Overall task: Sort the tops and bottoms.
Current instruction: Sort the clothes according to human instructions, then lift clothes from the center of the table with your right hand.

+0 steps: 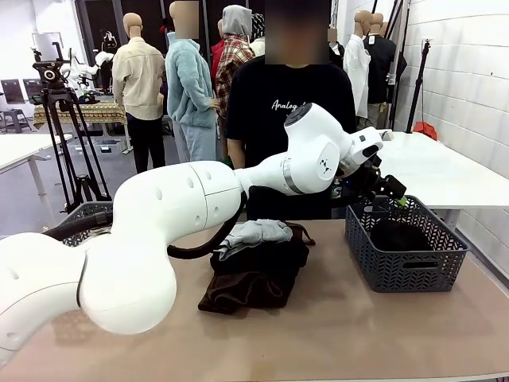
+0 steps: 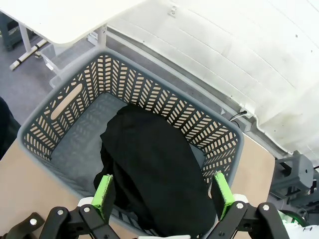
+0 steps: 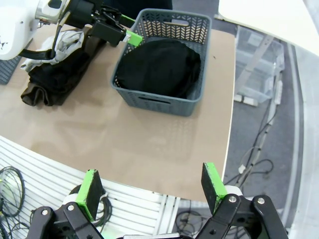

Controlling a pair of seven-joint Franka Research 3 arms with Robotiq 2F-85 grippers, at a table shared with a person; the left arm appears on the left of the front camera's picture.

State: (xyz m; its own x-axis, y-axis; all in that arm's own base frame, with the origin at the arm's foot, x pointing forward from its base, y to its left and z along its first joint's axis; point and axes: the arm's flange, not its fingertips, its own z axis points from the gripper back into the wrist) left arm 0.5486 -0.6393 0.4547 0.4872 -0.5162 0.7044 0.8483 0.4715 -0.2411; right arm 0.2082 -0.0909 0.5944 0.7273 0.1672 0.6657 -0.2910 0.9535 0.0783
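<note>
The right tool (image 3: 151,183) hangs off the bench (image 1: 358,334) edge, well apart from the basket (image 1: 406,269), with its jaws wide and nothing between them. Left of the basket lies a heap: the brown garment (image 1: 238,293) lowest, a black garment (image 1: 266,259) on it, and the grey-blue garment (image 1: 258,232) on top. Inside the basket sits the second black garment (image 2: 154,164). The left tool (image 2: 163,191) hovers over the basket's rim, jaws apart and empty. Beyond the basket stands a person (image 1: 294,103).
</note>
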